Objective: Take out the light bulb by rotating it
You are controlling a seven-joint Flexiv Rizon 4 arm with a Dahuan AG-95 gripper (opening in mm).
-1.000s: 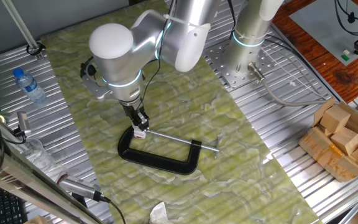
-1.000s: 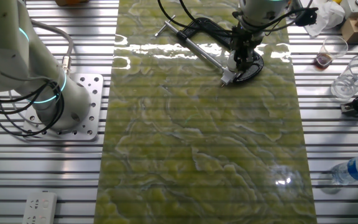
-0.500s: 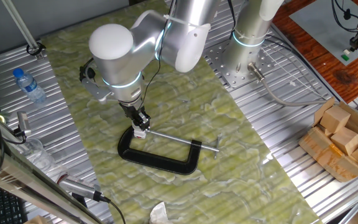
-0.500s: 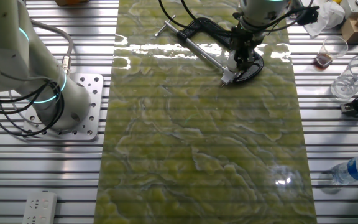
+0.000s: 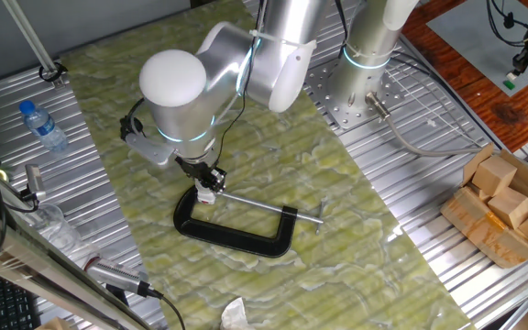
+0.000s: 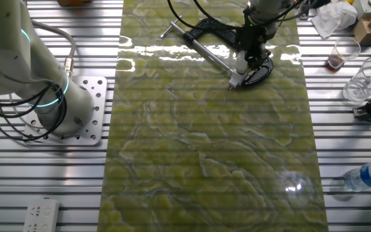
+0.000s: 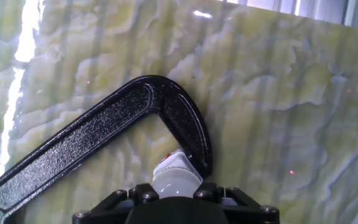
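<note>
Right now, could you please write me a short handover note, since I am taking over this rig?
Gripper: shut on the light bulb, fingers on either side of it.
Bulb: sits at one end of the black C-clamp, which lies flat on the green mat; its white base shows below the fingers in the other fixed view.
Done: bulb reached and gripped.
Left: rotate until it comes free, then lift it out. Whether it has loosened at all cannot be told from these views.
Nearby: the clamp's screw rod runs away from the bulb.
</note>
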